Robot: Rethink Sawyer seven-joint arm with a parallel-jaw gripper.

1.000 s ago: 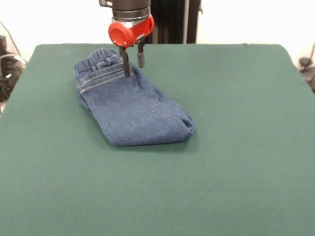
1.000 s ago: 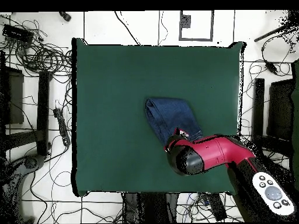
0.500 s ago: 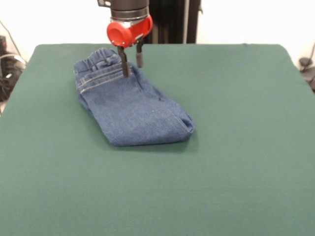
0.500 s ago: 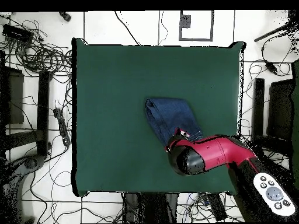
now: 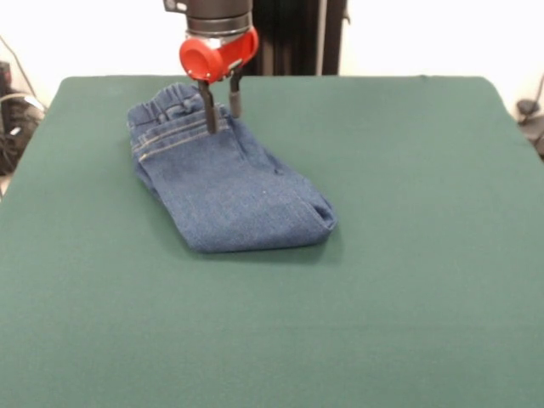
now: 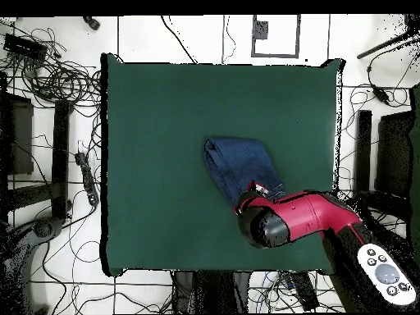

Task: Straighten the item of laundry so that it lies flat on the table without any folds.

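Observation:
The item of laundry (image 5: 225, 183) is a small pair of blue denim jeans, folded over on itself, lying on the green table (image 5: 408, 255) left of centre in the front view. Its gathered waistband points to the far left and the folded end to the near right. My gripper (image 5: 220, 116) hangs open over the waistband end, one fingertip (image 5: 209, 121) close above the denim, nothing held. From overhead the jeans (image 6: 238, 166) show beside the red arm head (image 6: 264, 225), which hides the waistband end and the fingers.
The table (image 6: 164, 123) is wide in front and to the right of the jeans, but the waistband lies near its back edge. Cables and dark equipment lie on the floor around it in the overhead view, mostly at its left side (image 6: 49, 82).
The gripper has shifted slightly to the left in the front view, still open over the waistband. The jeans have not moved.

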